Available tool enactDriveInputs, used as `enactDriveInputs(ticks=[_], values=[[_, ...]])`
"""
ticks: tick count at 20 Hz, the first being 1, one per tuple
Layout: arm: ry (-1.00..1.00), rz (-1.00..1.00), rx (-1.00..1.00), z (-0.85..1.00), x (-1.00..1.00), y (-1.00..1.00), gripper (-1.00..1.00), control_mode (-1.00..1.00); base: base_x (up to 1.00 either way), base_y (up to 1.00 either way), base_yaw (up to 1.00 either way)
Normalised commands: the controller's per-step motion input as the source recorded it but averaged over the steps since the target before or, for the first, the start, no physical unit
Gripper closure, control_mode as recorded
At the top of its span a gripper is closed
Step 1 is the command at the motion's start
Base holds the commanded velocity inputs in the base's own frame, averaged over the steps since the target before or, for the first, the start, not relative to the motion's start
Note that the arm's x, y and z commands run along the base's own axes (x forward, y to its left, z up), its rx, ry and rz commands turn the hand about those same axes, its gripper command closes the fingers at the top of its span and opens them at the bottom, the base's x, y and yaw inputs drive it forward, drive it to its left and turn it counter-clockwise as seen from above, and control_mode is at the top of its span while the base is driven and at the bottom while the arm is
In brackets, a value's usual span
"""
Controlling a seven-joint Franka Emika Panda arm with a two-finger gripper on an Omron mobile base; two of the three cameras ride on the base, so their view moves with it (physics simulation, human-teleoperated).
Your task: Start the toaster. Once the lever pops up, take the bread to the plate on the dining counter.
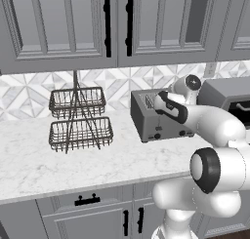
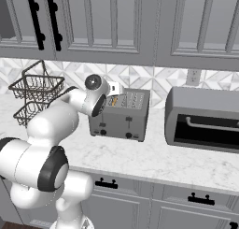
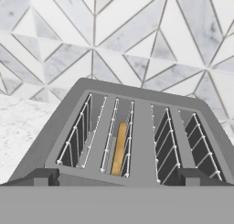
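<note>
Hand view: you're looking down along the two-finger gripper (image 3: 117, 175) w/ its two small dark fingertips (image 3: 39, 176) sitting far apart at the bottom corners, so the jaws are spread wide. They're gripping nothing; both tips are hanging just above the near top edge of the grey boxy metal toaster (image 3: 141, 127), and you can't tell whether they're touching it.

The toaster's four wire-lined slots are running away from the gripper. The pale tan bread slice w/ browner crust edge (image 3: 119, 147) is standing on edge in the 2nd slot from the left, sunk inside w/ its top edge showing, sitting just ahead of the gripper and a bit left of its midline. The other three slots are showing dark interiors.

Right base view: the white arm is reaching over from the left, wrist at the toaster's top left corner (image 2: 122, 113); the bread's orange-tan edge (image 2: 112, 101) is showing right beside the hand. The toaster is resting on the white marble worktop w/ grey cabinet fronts (image 2: 154, 162), w/ dark knobs low on its front. A larger grey toaster oven w/ dark window and bar handle (image 2: 201, 118) is standing to its right, apart.

Left base view: a two-tier dark wire basket (image 1: 78, 118) is standing left of the toaster (image 1: 146, 117), well apart.

No readable brands, labels or writing anywhere.
</note>
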Motion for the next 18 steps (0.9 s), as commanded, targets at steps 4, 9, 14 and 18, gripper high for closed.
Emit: enactDriveInputs(ticks=[4, 9, 14, 18], values=[[0.00, 0.00, 0.00, 0.00, 0.00, 0.00, -1.00, -1.00, 0.00, 0.00, 0.00], [0.00, 0.00, 0.00, 0.00, 0.00, 0.00, -1.00, -1.00, 0.00, 0.00, 0.00], [0.00, 0.00, 0.00, 0.00, 0.00, 0.00, -1.00, -1.00, 0.00, 0.00, 0.00], [0.00, 0.00, 0.00, 0.00, 0.00, 0.00, -1.00, -1.00, 0.00, 0.00, 0.00]])
